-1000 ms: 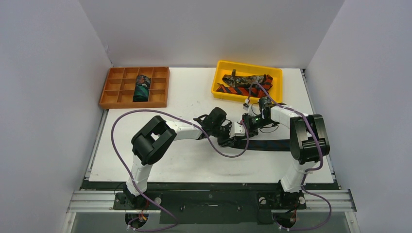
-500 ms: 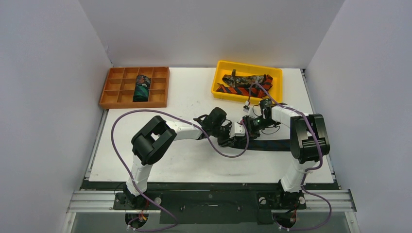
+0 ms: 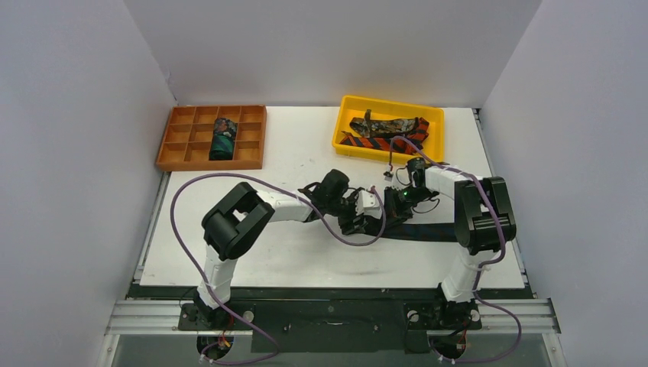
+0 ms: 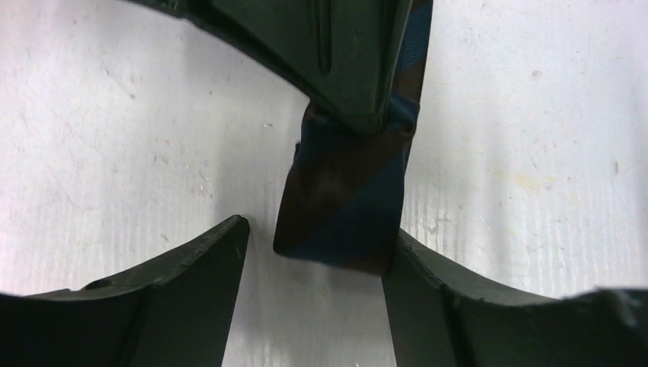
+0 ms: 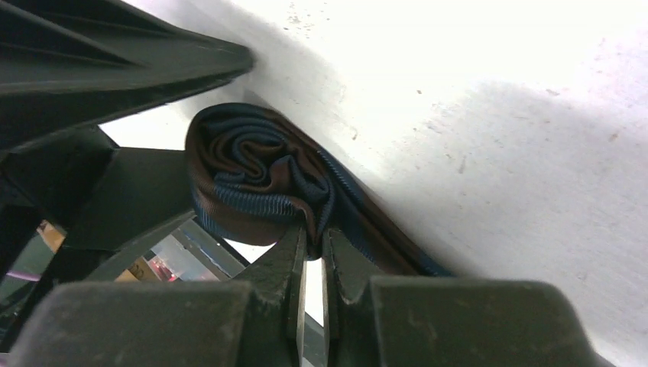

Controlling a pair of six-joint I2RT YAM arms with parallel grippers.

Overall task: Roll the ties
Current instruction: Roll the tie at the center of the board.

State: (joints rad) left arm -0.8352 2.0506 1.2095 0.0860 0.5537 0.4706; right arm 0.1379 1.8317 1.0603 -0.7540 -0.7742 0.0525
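Observation:
A dark navy tie with brown stripes lies on the white table, its flat tail point(image 3: 429, 230) running right. Its left end is wound into a small roll point(image 5: 252, 172), seen end-on in the right wrist view. My right gripper point(image 5: 315, 233) is shut on a fold of fabric at the roll's edge. My left gripper point(image 4: 317, 237) stands open around the roll point(image 4: 344, 199), its right finger point(image 4: 428, 290) touching the roll and its left finger apart from it. In the top view the two grippers meet at mid-table, left point(image 3: 372, 218) and right point(image 3: 391, 205).
A yellow bin point(image 3: 348, 107) at the back right holds a mottled brown tie point(image 3: 390, 125) and a red-orange striped tie point(image 3: 374, 143). An orange divided tray point(image 3: 176, 138) at the back left holds a dark teal rolled tie point(image 3: 223, 138). Purple cables loop over both arms.
My left gripper has opened off the roll. My right gripper opened briefly and shut again on the fabric. Both wrists shifted slightly left.

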